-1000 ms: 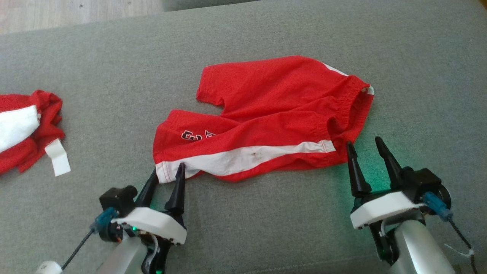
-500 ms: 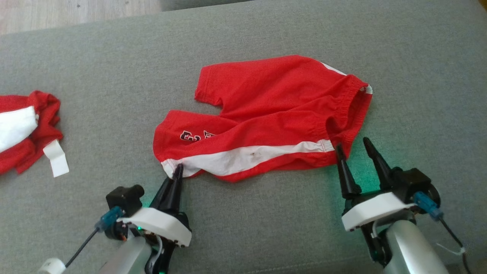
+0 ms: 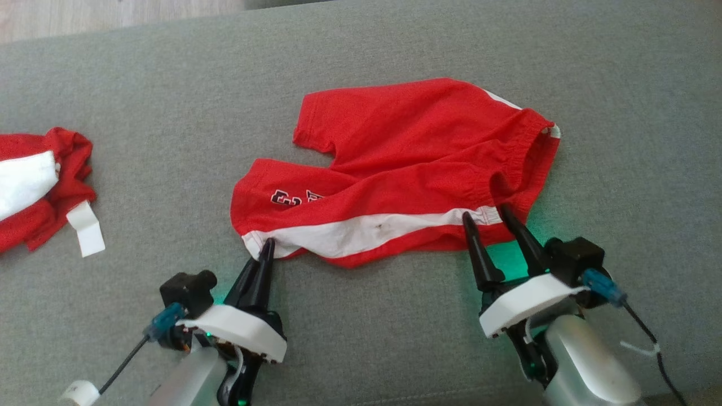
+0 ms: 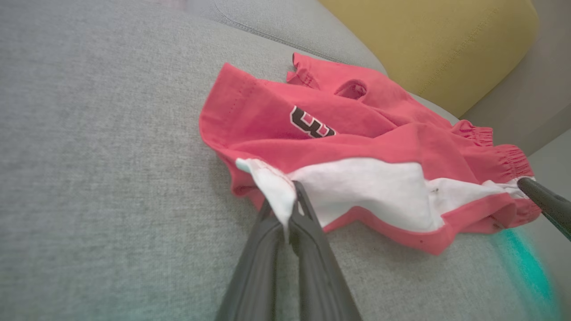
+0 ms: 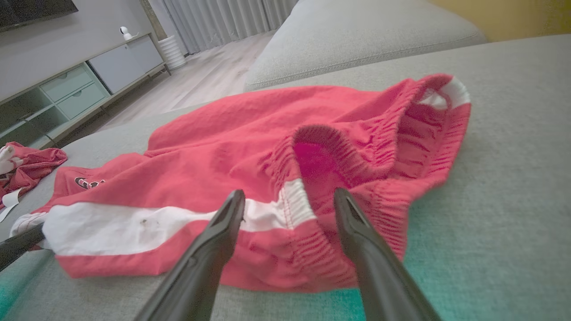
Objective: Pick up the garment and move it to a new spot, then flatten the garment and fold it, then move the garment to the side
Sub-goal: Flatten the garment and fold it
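The red shorts point(image 3: 406, 169) with a white side stripe lie rumpled on the grey sofa seat point(image 3: 169, 113), about midway between its near and far edges, waistband toward the right. The left arm reaches in low from the near edge, leaning slightly right. Its left claw point(image 3: 265, 251) is pressed together on the white hem corner of the nearer leg, and a pinch of fabric stands up between the 2 fingers point(image 4: 308, 232). The right arm comes in from the near edge tilted left. The right claw point(image 3: 484, 211) stands apart, its 2 fingers straddling the waistband where the stripe ends. A second red garment point(image 3: 39, 186) lies bunched at the seat's left edge.
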You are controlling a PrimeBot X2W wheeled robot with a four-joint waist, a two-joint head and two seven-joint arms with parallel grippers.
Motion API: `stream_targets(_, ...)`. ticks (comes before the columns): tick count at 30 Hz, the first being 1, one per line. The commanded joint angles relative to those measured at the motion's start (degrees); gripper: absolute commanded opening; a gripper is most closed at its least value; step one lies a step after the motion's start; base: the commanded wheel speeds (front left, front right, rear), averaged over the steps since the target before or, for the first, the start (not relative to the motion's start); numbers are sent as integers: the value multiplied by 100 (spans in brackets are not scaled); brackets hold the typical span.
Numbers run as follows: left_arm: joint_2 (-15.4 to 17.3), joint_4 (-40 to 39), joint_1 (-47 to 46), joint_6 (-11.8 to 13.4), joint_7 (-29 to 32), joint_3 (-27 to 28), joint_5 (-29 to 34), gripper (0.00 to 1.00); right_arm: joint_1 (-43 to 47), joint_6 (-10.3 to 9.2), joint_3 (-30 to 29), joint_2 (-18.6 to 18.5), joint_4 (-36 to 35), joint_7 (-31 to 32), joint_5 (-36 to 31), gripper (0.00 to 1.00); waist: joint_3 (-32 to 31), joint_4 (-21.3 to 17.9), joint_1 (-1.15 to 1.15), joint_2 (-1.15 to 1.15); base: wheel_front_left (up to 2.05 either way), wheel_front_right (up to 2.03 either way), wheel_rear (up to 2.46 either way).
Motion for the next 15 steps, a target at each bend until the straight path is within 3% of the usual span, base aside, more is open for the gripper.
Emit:
stream_targets(1,69,-122,-185,8,-28,222,40,0,-259,37,289,-98,-10,-61,134,100,19,11,0,0,0,0,0)
stream_targets(12,34,-157,-167,8,-28,230,62,0,-842,37,1293,-472,637,67,959,100,54,47,0,0,0,0,0)
stream_targets(13,29,-162,-168,8,-28,231,65,0,-870,37,1358,-498,660,61,1026,74,57,54,0,0,0,0,0)
stream_targets(14,25,-169,-171,8,-28,235,72,0,-896,37,1435,-520,681,57,1084,21,61,63,0,0,0,0,0)
stream_targets(15,21,-175,-174,8,-28,240,80,0,-919,37,1503,-540,700,51,1137,0,62,72,0,0,0,0,0)
